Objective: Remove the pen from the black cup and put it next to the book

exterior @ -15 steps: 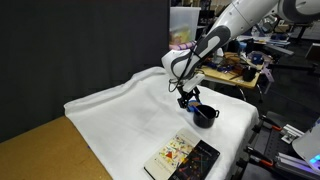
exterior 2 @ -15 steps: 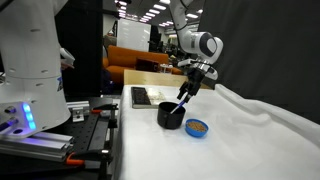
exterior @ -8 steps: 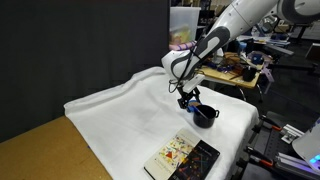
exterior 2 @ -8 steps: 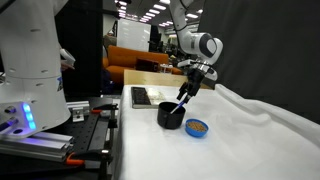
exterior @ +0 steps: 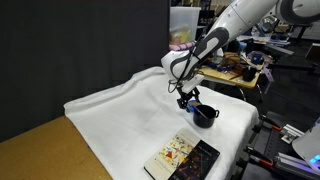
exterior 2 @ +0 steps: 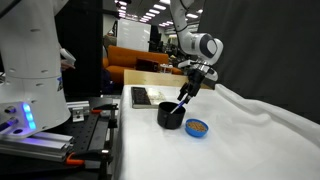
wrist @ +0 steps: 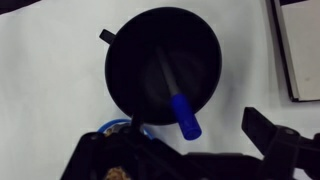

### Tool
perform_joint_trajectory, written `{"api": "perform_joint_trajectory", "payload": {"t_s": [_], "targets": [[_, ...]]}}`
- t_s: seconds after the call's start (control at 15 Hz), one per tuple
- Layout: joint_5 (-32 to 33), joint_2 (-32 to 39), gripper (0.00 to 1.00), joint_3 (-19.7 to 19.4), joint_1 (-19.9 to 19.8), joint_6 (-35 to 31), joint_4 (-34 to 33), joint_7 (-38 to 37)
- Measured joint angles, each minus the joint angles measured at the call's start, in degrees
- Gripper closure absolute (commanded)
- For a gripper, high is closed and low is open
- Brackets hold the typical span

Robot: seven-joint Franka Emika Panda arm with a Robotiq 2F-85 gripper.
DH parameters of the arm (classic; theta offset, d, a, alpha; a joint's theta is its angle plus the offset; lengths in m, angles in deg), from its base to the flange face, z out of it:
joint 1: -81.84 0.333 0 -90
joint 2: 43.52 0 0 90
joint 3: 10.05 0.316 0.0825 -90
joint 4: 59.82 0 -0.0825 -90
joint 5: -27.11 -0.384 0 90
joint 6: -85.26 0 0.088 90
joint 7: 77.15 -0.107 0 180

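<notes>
Wrist view: the pen (wrist: pixel 185 115) leans inside the cup (wrist: pixel 125 70), its blue end sticking up past the rim on the side nearest the camera. The book (wrist: pixel 300 50) shows only as a strip at the frame edge, well apart from the cup.

In both exterior views the gripper (exterior: pixel 189 98) hangs just above the cup, jaws spread wide on either side of the pen's upper end. Nothing is grasped; I see no contact with the pen.

Progress, my judgement: early. The approach looks complete and the jaws look lined up on the pen. Left to do: close on the pen, lift it clear of the cup, carry it across and lay it beside the book.

Surface: a white cloth (exterior: pixel 120 115) covers the table, rumpled into soft ridges along the far side. A bare wood top (exterior: pixel 30 150) shows at one corner. A small blue dish (exterior 2: pixel 198 127) sits just beside the cup.

Room: a black curtain (exterior: pixel 80 40) backs the table in an exterior view. Elsewhere are cluttered lab benches, an orange sofa (exterior 2: pixel 125 60), rows of ceiling lights and a white machine housing (exterior 2: pixel 30 70) close to the camera.
</notes>
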Motion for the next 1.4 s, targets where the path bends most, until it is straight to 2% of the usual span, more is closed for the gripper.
{"api": "perform_joint_trajectory", "payload": {"t_s": [0.87,0.93,1.0,1.13,1.4], "targets": [[0.00,0.00,0.00,0.00,0.01,-0.02,0.03,-0.01],[0.00,0.00,0.03,0.00,0.00,-0.02,0.03,-0.01],[0.00,0.00,0.26,0.00,-0.01,-0.02,0.03,-0.01],[0.00,0.00,0.30,0.00,-0.03,-0.02,0.03,-0.01],[0.00,0.01,0.58,0.00,-0.06,-0.02,0.03,-0.01]]}}
